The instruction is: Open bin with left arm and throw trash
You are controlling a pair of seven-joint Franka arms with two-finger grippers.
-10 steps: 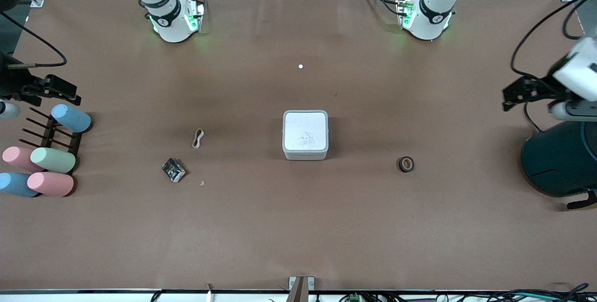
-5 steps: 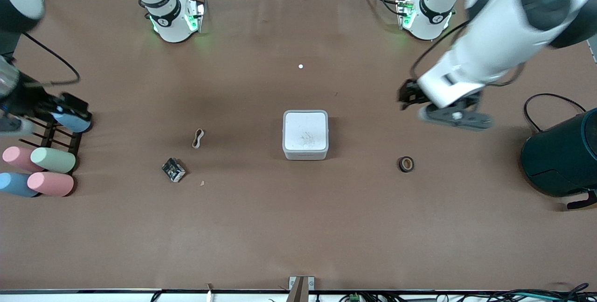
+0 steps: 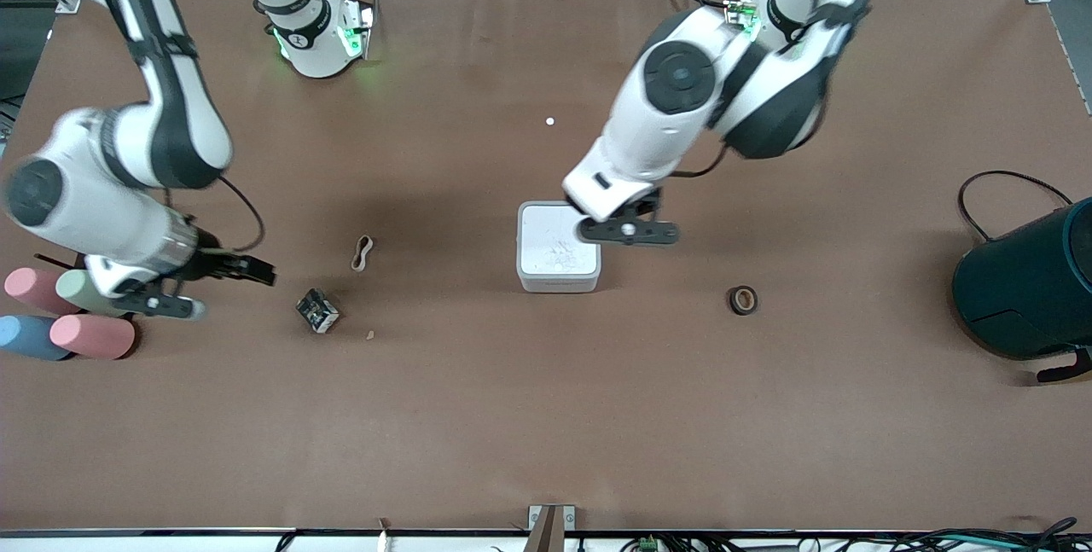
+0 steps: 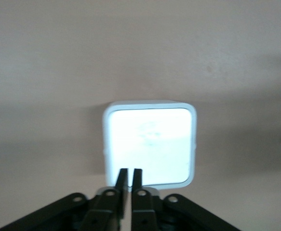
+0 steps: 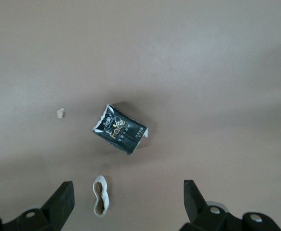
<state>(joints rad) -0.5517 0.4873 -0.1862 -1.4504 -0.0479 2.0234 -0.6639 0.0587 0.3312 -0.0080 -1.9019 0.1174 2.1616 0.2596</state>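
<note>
The white bin (image 3: 559,246) sits near the middle of the brown desk (image 3: 546,415), its flat lid down and its square sides running parallel to the desk's edges, so no long axis stands out. The left claw (image 4: 129,177) hangs over the bin's edge toward the left arm's end of the desk, its two fingers (image 4: 123,178) pressed almost together, holding nothing; in the front view its dark bracket is visible just below the left arm's wrist (image 3: 616,194). The lid shows faint scuff marks in both views.

The trash lies scattered around the bin. A small dark roll of tape (image 3: 743,300) rests toward the left arm's end of the desk, slightly nearer the front camera than the bin. Toward the right arm's end lie a tan rubber band (image 3: 363,252), its long axis running roughly toward the front camera, and a crumpled black-and-white wrapper (image 3: 317,310), lying diagonally, nearer the camera than the band. A tan crumb (image 3: 370,334) lies just beside the wrapper.

The right claw (image 3: 247,272) hovers spread wide and empty over the desk between the wrapper and the pastel cups (image 3: 68,326), pointing almost straight down. A big dark teal cylinder (image 3: 1024,287) stands at the left arm's end of the desk.
</note>
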